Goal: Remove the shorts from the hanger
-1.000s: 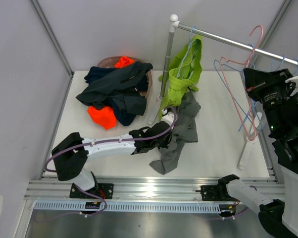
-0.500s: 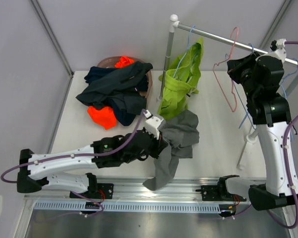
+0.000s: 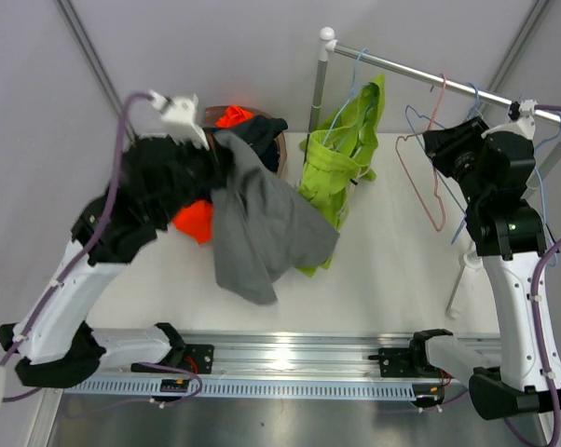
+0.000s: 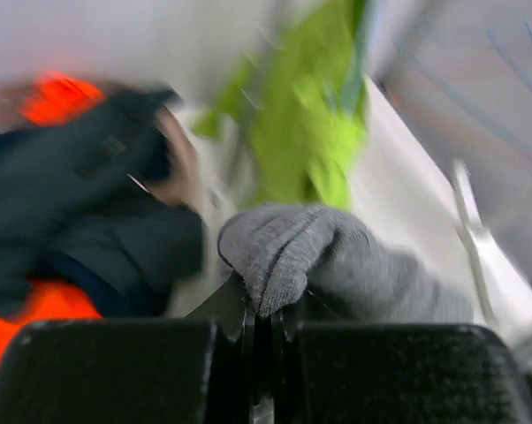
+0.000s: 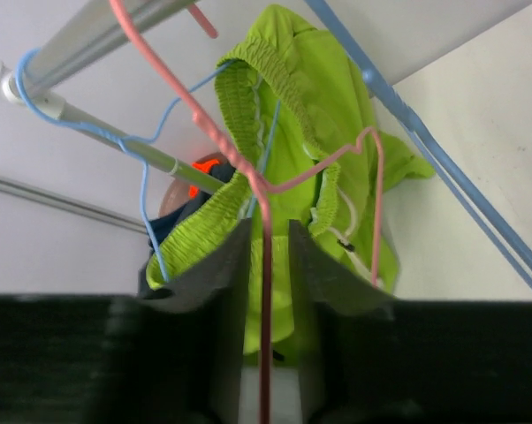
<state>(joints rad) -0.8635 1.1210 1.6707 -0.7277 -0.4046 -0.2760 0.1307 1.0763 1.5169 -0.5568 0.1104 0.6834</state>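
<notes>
My left gripper (image 3: pixel 215 142) (image 4: pixel 262 305) is raised over the back left and shut on the grey shorts (image 3: pixel 262 223) (image 4: pixel 288 252), which hang from it in the air. Lime green shorts (image 3: pixel 341 158) (image 5: pixel 332 168) with a white drawstring hang on a blue hanger from the rail (image 3: pixel 402 70). My right gripper (image 3: pixel 445 144) (image 5: pixel 269 231) is up by the rail, open, its jaws either side of a pink hanger's wire (image 5: pixel 265 265) without pinching it. Dark navy shorts (image 3: pixel 262 130) and orange shorts (image 3: pixel 193 219) lie piled at the back left.
The pile partly sits in a brownish basket (image 3: pixel 201 114). The rack's white post (image 3: pixel 316 84) stands mid-back, its other leg (image 3: pixel 462 279) at the right. Empty blue hangers (image 3: pixel 467 209) hang near my right arm. Grey walls close in the left and the back.
My left arm swung up and back to the left, lifting the grey shorts off the table. My right gripper's jaws opened around the pink hanger, which now hangs from the rail.
</notes>
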